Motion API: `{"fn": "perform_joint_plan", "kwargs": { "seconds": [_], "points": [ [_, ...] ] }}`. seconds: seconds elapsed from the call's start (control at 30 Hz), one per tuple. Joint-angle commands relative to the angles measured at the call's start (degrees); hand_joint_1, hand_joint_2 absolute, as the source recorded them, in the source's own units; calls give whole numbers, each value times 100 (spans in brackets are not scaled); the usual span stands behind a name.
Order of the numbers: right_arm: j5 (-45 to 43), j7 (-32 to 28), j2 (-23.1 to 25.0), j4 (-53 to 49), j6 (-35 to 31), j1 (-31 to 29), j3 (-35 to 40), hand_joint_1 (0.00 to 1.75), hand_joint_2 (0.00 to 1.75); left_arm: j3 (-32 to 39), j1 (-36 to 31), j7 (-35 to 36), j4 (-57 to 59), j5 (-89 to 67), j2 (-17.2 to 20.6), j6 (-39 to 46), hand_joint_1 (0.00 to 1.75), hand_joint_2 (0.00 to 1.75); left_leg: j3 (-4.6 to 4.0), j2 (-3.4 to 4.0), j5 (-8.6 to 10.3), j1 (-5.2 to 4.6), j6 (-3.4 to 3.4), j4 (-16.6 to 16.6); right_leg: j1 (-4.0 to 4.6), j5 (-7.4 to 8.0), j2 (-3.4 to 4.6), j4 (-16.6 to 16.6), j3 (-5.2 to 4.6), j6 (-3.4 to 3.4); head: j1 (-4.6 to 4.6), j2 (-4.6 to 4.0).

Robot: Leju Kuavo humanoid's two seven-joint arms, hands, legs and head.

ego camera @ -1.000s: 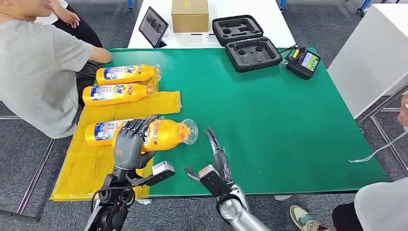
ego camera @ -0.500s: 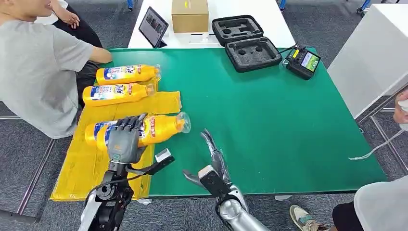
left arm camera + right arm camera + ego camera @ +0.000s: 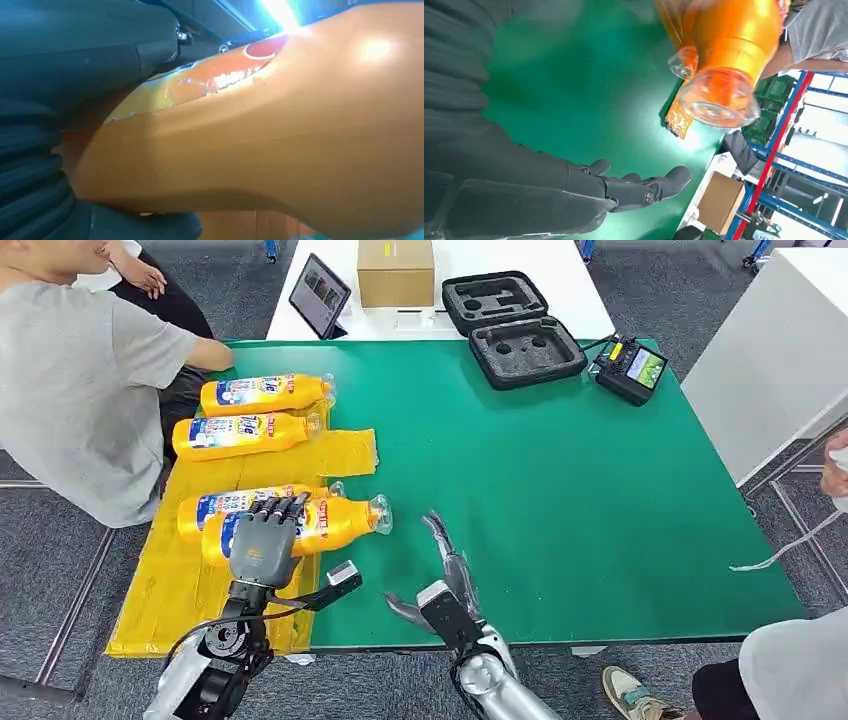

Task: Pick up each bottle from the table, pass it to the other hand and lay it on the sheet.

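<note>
Bottle (image 3: 310,525), orange with a clear cap, lies on its side in the head view, gripped across its middle by the left hand (image 3: 262,545), whose fingers wrap over the top of the body. Its capped end reaches past the right edge of the yellow sheet (image 3: 170,590) over the green table (image 3: 560,490). A second bottle (image 3: 215,505) lies just behind it on the sheet, parallel and close alongside. Two more bottles (image 3: 262,393) (image 3: 240,433) lie near the sheet's far edge, side by side. The right hand (image 3: 445,565) hovers above the green surface near the front edge of the table, fingers extended and apart, holding nothing, separated from the cap by a strip of bare table. Broad bare green surface extends to the right of this hand. A person (image 3: 80,380) in a grey shirt sits at the left edge of the table beside the sheet. A black foam case (image 3: 510,330) and a handheld controller (image 3: 628,368) sit at the far edge.

Left wrist view: the orange bottle body (image 3: 280,140) lies against the dark fingers (image 3: 90,60), which press on its label side.

Right wrist view: the fingers (image 3: 644,187) are stretched out above the green surface with nothing between them. The held bottle's clear cap (image 3: 719,100) faces the camera, beyond the sheet's corner.
</note>
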Motion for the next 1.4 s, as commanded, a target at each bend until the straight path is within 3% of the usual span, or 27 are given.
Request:
{"fn": "perform_joint_plan", "kwargs": {
  "seconds": [0.03, 0.13, 0.27, 0.5, 1.4],
  "points": [
    [-25, 2, 118, 382, 100, -184, -246, 0, 175, -1060, -734, 491, 1497, -205, 654, -11, 175, 175, 23, 0, -3, 3, -9, -5, 3, -3, 8, -2, 20, -7, -2, 0],
    [-9, 2, 114, 405, 117, -183, -265, 0, 175, -1508, -714, 780, 1417, -205, 913, -11, 175, 175, 22, -1, -3, 1, -7, -7, 1, -4, 7, -2, 18, -6, -2, 0],
    [9, 2, 130, 430, 110, -198, -260, 0, 175, -1870, -824, 1200, 1533, -205, 993, -11, 175, 175, 17, -5, -4, 5, -7, -3, 4, -6, 3, 0, 15, -5, -2, 0],
    [-2, 2, 129, 516, 117, -238, -273, 0, 175, -1676, -1020, 1016, 2296, -205, 786, -167, 175, 175, 19, 0, -2, 6, -7, -5, 2, -3, 8, -2, 18, -4, 0, 0],
    [28, 2, 124, 698, 168, -400, -216, 0, 175, -1244, -650, 322, 1819, -73, 605, -888, 175, 175, 35, 7, -4, 3, -6, -8, -1, -3, 14, -2, 33, -5, -2, 0]
  ]
}}
